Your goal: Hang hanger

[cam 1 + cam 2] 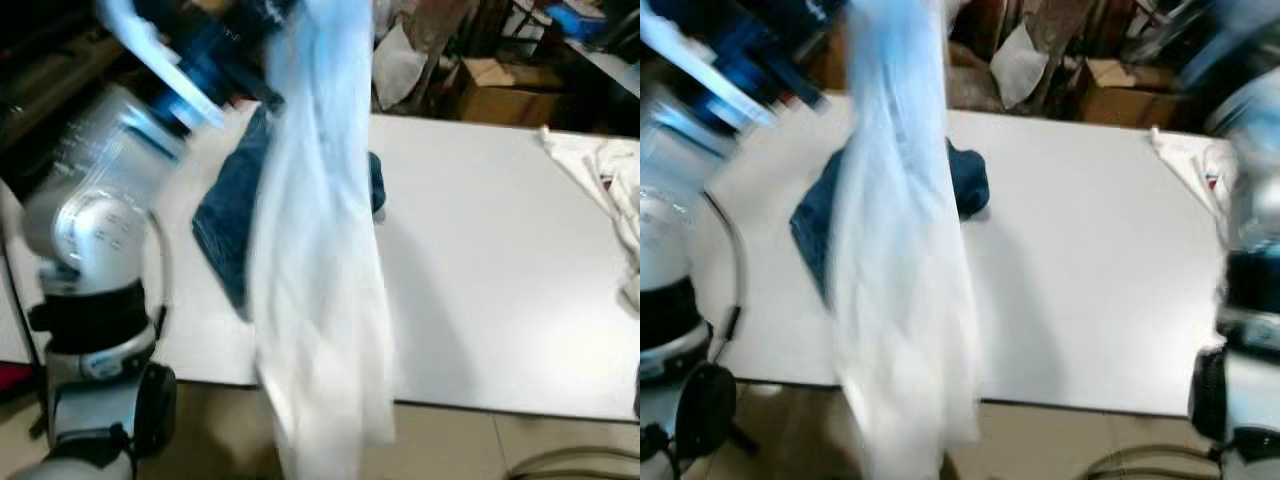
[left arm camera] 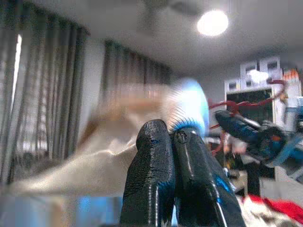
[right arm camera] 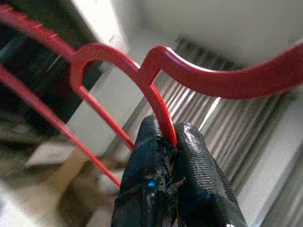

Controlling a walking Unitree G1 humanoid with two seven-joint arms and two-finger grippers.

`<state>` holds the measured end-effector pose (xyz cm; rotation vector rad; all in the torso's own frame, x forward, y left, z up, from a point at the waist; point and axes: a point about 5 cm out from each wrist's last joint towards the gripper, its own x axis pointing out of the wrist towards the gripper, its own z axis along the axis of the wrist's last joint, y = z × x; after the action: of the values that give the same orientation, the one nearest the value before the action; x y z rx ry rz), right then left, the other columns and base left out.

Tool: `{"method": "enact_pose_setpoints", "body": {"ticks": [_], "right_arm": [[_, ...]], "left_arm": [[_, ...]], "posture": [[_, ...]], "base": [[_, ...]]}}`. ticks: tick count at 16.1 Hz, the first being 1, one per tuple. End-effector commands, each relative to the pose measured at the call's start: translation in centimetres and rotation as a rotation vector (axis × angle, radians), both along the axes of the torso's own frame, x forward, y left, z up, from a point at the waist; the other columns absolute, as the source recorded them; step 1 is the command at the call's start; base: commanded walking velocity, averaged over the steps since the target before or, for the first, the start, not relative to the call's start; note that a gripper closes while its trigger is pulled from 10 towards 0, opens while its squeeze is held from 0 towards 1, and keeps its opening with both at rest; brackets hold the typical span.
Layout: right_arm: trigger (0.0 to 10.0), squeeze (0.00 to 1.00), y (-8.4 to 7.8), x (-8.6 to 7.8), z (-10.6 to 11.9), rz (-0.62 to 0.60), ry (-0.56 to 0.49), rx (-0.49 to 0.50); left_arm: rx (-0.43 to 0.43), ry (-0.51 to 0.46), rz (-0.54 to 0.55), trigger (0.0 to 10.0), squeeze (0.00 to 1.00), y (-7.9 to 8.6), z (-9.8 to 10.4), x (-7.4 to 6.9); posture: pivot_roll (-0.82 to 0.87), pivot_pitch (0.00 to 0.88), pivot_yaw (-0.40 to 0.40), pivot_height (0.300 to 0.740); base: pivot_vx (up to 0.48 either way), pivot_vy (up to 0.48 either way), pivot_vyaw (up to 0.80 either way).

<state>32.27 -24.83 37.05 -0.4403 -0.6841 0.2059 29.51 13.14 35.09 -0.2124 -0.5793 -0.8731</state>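
A long white garment (image 1: pixel 320 280) hangs down in front of the table, blurred by motion. My left arm (image 1: pixel 100 220) is raised at the upper left. In the left wrist view my left gripper (image 2: pixel 171 130) is shut, with pale white-blue fabric (image 2: pixel 189 101) pinched at its tips. My right gripper (image 3: pixel 169 130) is shut on the thin stem of a red plastic hanger (image 3: pixel 203 78), just below the hanger's hook curve. That red hanger (image 2: pixel 246 101) and the other gripper also appear, blurred, in the left wrist view. My right arm (image 1: pixel 1250 200) rises at the right edge.
A white table (image 1: pixel 500 260) lies ahead with a dark blue garment (image 1: pixel 225 220) on its left part and a crumpled white cloth (image 1: pixel 610 185) at its right edge. A cardboard box (image 1: pixel 500 90) and clutter stand behind it. Tiled floor (image 1: pixel 560 440) lies below.
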Motion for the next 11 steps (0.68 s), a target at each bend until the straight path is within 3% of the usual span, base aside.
{"method": "enact_pose_setpoints", "body": {"ticks": [1, 3, 4, 5, 7, 9, 10, 11], "right_arm": [[10.0, 0.0, -0.5, 0.4, -1.2, -0.012, 0.033, 0.014], [10.0, 0.0, 0.4, 0.9, -3.6, -0.011, 0.071, -0.028], [10.0, 0.0, 1.2, 1.1, -6.7, -0.004, 0.136, -0.024], [10.0, 0.0, 1.7, 1.1, -7.7, 0.016, 0.167, -0.03], [10.0, 0.0, 3.3, 0.3, -11.2, 0.138, 0.3, -0.072], [10.0, 0.0, 4.6, -1.9, -14.7, 0.31, 0.47, -0.198], [10.0, 0.0, 4.7, -2.2, -15.0, 0.324, 0.482, -0.212], [10.0, 0.0, 4.8, -3.4, -15.7, 0.408, 0.549, -0.253]], "left_arm": [[-0.014, -0.016, -0.026, 10.0, 0.0, -0.8, 0.3, -0.3], [-0.034, 0.012, 0.035, 10.0, 0.0, -0.6, -0.5, 0.3], [0.004, 0.06, 0.113, 10.0, 0.0, -0.6, -2.5, 1.2], [0.043, 0.085, 0.146, 10.0, 0.0, -0.7, -3.2, 1.6], [0.154, 0.195, 0.266, 10.0, 0.0, -0.7, -5.5, 3.0], [0.21, 0.241, 0.391, 10.0, 0.0, 0.0, -6.5, 4.4], [0.207, 0.241, 0.397, 10.0, 0.0, 0.1, -6.5, 4.5], [0.234, 0.234, 0.416, 10.0, 0.0, 0.3, -6.4, 5.1]], "posture": [[-0.06, 0.0, -0.056, 0.74], [-0.06, 0.0, -0.05, 0.74], [-0.06, 0.0, -0.047, 0.74], [-0.06, 0.0, -0.041, 0.74], [-0.06, 0.0, -0.037, 0.74], [-0.06, 0.0, -0.028, 0.74], [-0.06, 0.0, -0.028, 0.74], [-0.06, 0.0, -0.025, 0.74]], "base": [[0.0, 0.0, 0.0], [0.0, 0.0, 0.0], [0.0, 0.0, 0.0], [0.0, 0.0, 0.0], [0.0, 0.0, 0.0], [0.0, 0.0, 0.0], [0.0, 0.0, 0.0], [0.0, 0.0, 0.0]]}}
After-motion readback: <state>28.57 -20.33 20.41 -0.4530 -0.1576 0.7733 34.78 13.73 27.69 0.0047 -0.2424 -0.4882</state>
